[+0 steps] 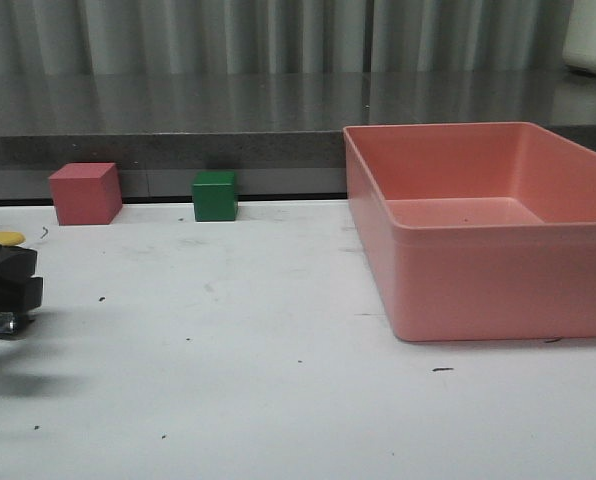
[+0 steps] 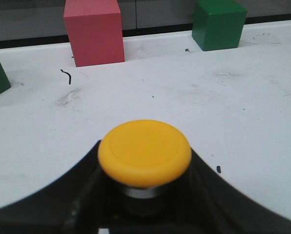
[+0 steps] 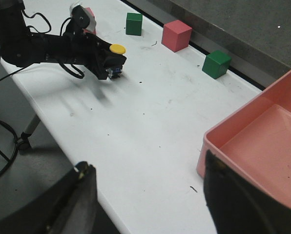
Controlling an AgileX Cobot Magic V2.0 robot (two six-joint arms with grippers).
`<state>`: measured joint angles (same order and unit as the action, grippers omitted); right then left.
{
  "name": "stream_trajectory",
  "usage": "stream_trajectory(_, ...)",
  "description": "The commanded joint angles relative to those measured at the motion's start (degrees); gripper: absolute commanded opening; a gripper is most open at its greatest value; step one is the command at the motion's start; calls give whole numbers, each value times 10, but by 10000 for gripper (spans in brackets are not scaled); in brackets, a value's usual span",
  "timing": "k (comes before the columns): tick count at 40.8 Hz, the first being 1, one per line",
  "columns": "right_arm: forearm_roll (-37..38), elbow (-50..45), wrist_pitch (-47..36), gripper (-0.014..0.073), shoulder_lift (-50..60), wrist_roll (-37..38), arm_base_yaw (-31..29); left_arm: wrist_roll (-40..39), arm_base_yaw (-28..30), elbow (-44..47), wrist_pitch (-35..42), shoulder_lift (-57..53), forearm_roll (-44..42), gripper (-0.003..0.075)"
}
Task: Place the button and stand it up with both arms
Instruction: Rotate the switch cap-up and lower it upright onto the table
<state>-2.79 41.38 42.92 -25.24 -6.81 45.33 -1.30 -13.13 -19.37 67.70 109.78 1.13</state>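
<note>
The button has a round yellow cap, a pale collar and a black body. My left gripper is shut on its body, cap pointing up. In the front view the yellow cap and left gripper show at the far left edge, just above the white table. In the right wrist view the left gripper holds the button over the table's far left part. My right gripper is open and empty, high above the table's front edge, its fingers wide apart.
A pink cube and a green cube stand at the table's back edge. A large pink bin fills the right side. Another green cube shows farther left in the right wrist view.
</note>
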Motion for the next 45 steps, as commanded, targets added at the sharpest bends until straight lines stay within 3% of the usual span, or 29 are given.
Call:
stream_trajectory(1,3,14,-44,491,-3,-6,-3,-3,-3,-5,106,-13,2,279)
stream_trajectory(6,3,14,-44,491,-3,-6,-3,-3,-3,-5,106,-13,2,405)
stream_trajectory(10,3,14,-44,491,-3,-6,-3,-3,-3,-5,106,-13,2,451)
stream_trajectory(25,3,14,-44,491,-3,-6,-3,-3,-3,-3,106,-21,2,452)
stream_trajectory(37,3,14,-44,491,-3,-6,-3,-3,-3,22,102,-92,2,451)
stream_trajectory(45,3,14,-44,491,-3,-6,-3,-3,-3,54,91,-158,2,407)
